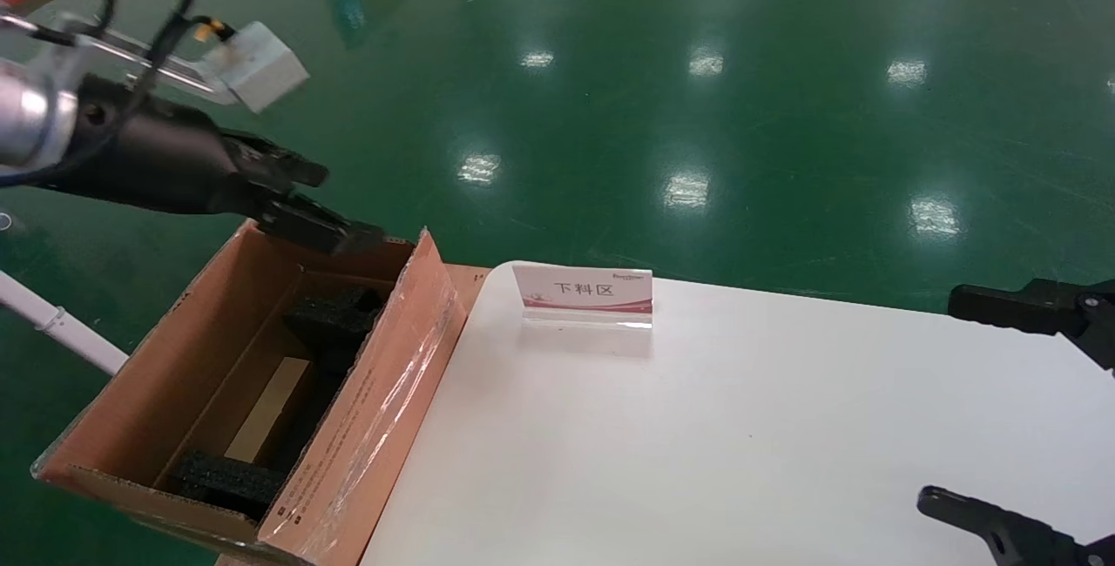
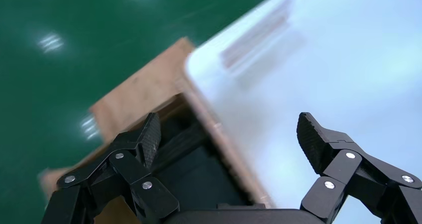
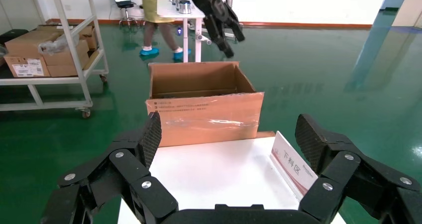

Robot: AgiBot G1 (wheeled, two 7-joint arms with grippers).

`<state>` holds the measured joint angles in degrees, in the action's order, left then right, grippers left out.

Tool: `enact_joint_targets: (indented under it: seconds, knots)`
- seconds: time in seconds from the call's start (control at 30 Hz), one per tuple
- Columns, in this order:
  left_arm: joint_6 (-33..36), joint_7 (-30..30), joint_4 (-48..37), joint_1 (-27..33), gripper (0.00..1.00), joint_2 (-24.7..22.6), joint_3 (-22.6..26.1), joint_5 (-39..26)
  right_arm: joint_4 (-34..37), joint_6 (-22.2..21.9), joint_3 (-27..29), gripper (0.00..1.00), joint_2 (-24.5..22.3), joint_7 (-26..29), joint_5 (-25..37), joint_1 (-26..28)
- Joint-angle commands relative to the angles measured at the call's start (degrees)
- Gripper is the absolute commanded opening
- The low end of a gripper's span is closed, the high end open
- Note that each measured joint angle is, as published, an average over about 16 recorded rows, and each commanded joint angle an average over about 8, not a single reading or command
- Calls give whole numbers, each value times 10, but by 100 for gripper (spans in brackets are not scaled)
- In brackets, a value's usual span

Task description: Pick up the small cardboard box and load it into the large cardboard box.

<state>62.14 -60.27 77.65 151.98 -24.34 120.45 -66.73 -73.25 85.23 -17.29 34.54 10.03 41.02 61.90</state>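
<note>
The small box seems already loaded: a tan, taped top shows low inside the large box, between black foam pads. By that, little or nothing is left. The left tool hangs above the large box's far rim, wide open and empty, well above the small box. The right tool is over the table, open, empty.

Large cardboard box cut off at bottom edge in head view, blurred in left wrist view; small cardboard box mostly hidden between foam pads; right gripper cropped by frame edge; sign print partly illegible
</note>
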Motion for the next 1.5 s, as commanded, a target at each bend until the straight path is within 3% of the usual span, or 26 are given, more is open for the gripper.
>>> enact_joint_targets:
  seconds: [0.03, 1.5]
  knots:
    - [8, 16, -1, -28, 100, -3, -33, 8, 0, 0, 0, 100, 0, 0, 0, 0]
    - [197, 414, -34, -756, 100, -89, -873, 208, -1, 1, 3, 100, 1, 2, 2, -1]
